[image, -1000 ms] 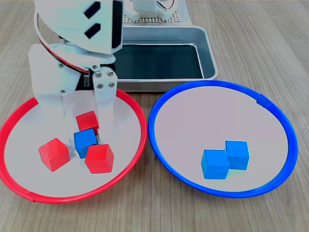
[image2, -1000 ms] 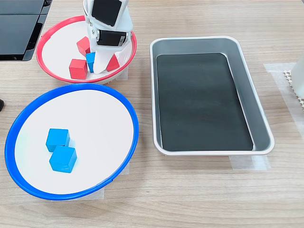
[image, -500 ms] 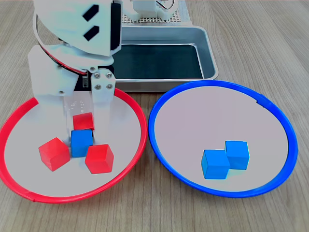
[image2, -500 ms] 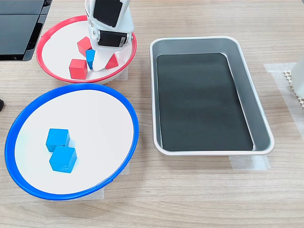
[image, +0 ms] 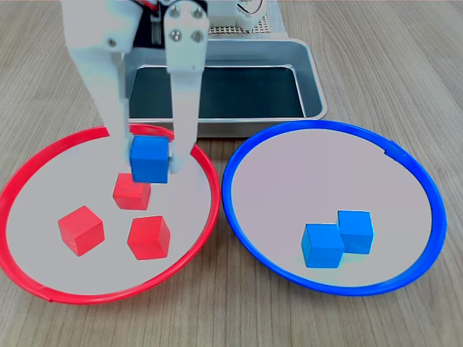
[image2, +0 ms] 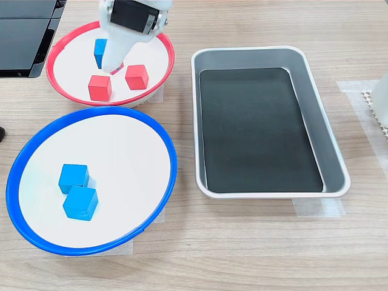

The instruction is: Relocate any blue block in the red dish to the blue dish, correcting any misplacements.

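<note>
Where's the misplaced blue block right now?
The blue block is clamped in the gripper, lifted above the red dish on the first exterior view's left, just over the rearmost red cube.

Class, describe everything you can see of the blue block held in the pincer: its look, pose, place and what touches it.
The blue block is a small, bright blue cube that looks like smooth plastic. The pincer grips it between two white fingers, one on each side. It hangs roughly level, lifted clear above the red dish, touching none of the three red cubes lying below it. In the second exterior view a finger partly hides it.
</note>
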`<state>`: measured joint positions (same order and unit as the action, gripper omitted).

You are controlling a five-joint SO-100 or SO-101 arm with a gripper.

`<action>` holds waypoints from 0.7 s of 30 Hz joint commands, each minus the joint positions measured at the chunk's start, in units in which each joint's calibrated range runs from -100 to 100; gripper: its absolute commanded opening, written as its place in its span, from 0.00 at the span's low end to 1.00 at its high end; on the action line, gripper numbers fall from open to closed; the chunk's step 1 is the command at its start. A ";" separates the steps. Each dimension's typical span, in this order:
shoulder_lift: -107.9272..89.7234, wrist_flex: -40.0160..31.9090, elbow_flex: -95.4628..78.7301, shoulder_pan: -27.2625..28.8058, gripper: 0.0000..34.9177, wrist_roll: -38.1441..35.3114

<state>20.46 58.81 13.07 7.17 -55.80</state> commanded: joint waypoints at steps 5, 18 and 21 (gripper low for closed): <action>-5.58 2.31 -0.19 -3.64 0.01 4.88; -4.72 -0.25 -6.38 -16.25 0.01 14.21; -3.62 -1.24 -6.19 -18.70 0.01 15.48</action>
<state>17.48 58.65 6.35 -10.09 -41.29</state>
